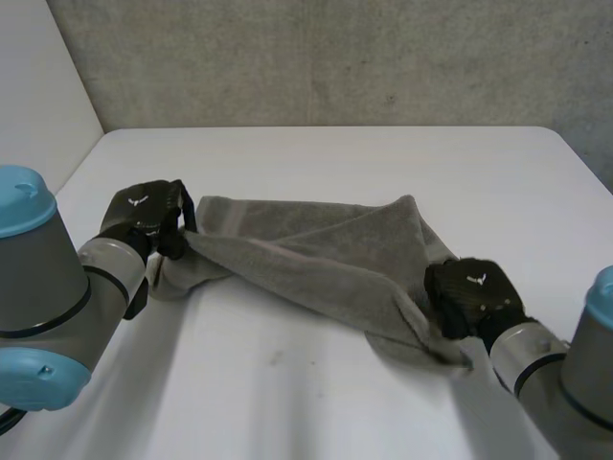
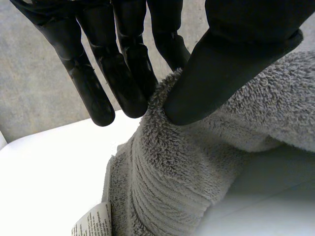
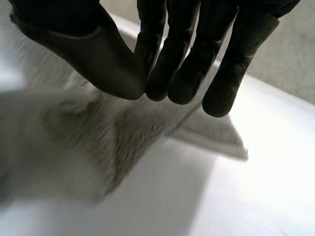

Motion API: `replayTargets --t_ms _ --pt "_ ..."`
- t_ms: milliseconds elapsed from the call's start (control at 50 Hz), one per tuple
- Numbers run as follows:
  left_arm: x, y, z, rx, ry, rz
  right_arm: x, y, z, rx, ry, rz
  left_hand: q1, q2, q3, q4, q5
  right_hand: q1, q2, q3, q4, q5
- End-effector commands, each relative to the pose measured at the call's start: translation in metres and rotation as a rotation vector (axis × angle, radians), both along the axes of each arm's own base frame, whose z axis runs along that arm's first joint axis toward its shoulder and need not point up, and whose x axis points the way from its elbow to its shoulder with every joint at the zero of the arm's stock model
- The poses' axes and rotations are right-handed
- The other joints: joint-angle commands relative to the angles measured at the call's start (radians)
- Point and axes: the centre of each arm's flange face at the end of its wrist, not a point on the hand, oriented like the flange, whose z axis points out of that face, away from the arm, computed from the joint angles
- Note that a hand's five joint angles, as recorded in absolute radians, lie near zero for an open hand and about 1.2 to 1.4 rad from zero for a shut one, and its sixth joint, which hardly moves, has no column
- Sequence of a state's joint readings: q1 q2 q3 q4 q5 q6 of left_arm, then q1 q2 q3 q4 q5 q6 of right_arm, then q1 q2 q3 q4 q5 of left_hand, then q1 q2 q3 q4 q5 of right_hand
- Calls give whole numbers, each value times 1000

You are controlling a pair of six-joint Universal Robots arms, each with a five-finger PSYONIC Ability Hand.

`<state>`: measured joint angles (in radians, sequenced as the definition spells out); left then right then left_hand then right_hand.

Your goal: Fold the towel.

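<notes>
A grey towel lies rumpled across the white table, partly folded over itself. My left hand is at its left end. In the left wrist view the thumb presses a bunched fold of the towel against the fingers, and the cloth hangs down from that pinch. My right hand is at the towel's near right corner. In the right wrist view its fingertips and thumb pinch the towel's edge between them.
A white label sticks out of the towel below my left hand. A grey wall runs behind the table's far edge. Bare tabletop lies in front of the towel and beyond it.
</notes>
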<state>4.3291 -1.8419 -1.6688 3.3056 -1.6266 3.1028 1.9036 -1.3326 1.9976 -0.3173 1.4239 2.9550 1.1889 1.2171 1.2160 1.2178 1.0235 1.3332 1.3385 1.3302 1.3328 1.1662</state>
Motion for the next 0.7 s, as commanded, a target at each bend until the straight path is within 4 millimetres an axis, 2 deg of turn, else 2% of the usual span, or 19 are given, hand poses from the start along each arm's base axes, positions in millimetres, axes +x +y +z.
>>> replayTargets --t_ms 20,100,120,140,160,180,200,280,320,360,380,400,420,440,460,480,500,580,700 --pt "-4 4 20 -58 17 -17 -6 -16 70 -121 -122 101 207 179 180 178 198 63 58 66 63 56" --pt "-5 13 66 -180 77 -30 -3 -16 100 -107 -178 154 207 179 180 178 198 63 58 66 63 56" --pt "-5 18 82 -219 94 -33 -4 -17 117 -107 -207 162 207 179 180 178 198 63 58 66 63 56" --pt "-5 18 83 -220 94 -33 -5 -19 141 -143 -235 169 207 179 180 178 198 63 58 66 63 56" --pt "-4 23 101 -261 113 -39 -5 -19 141 -143 -235 169 207 179 180 178 198 63 58 66 63 56" --pt "-4 23 101 -262 113 -39 -10 -19 166 -194 -250 168 207 179 180 178 198 63 58 66 63 56" --pt "-2 28 121 -302 130 -40 -12 -17 187 -229 -257 171 207 179 180 178 198 63 58 66 63 56" --pt "2 45 156 -354 156 -48 -12 -11 208 -235 -259 194 207 179 180 178 198 63 58 66 63 56" --pt "3 46 156 -347 153 -46 -12 -8 209 -220 -257 199 207 179 180 178 198 63 58 66 63 56" --pt "3 46 152 -331 146 -48 -12 -8 193 -156 -241 182 207 179 180 178 198 -829 -834 -826 -829 -837" --pt "3 46 147 -315 137 -48 -12 -8 193 -155 -241 182 207 179 180 178 198 -834 -840 -831 -834 -842" --pt "3 46 146 -315 137 -48 -11 -10 172 -87 -227 170 207 179 180 178 198 -1046 -1052 -1043 -1046 -1054" --pt "3 46 140 -297 129 -48 -10 -10 148 -9 -212 170 207 179 180 178 198 -1075 -1080 -1072 -1074 -1082" --pt "3 46 133 -275 120 -49 -10 -10 148 -8 -212 170 207 179 180 178 198 -1075 -1080 -1072 -1075 -1083" --pt "3 46 133 -275 120 -49 -7 -9 127 58 -215 163 207 179 180 178 198 -1116 -1121 -1113 -1115 -1123" --pt "2 44 125 -253 111 -49 -7 -9 127 59 -215 163 207 179 180 178 198 -1116 -1121 -1113 -1116 -1124" --pt "2 44 125 -253 111 -49 -2 -7 110 90 -214 165 207 179 180 178 198 -1159 -1164 -1156 -1158 -1166" --pt "-1 38 111 -209 92 -48 31 22 64 181 -237 199 207 179 180 178 198 -1159 -1164 -1156 -1158 -1166" --pt "-4 30 112 -219 87 -46 43 42 36 231 -211 191 207 179 180 178 198 -1159 -1164 -1156 -1158 -1166"
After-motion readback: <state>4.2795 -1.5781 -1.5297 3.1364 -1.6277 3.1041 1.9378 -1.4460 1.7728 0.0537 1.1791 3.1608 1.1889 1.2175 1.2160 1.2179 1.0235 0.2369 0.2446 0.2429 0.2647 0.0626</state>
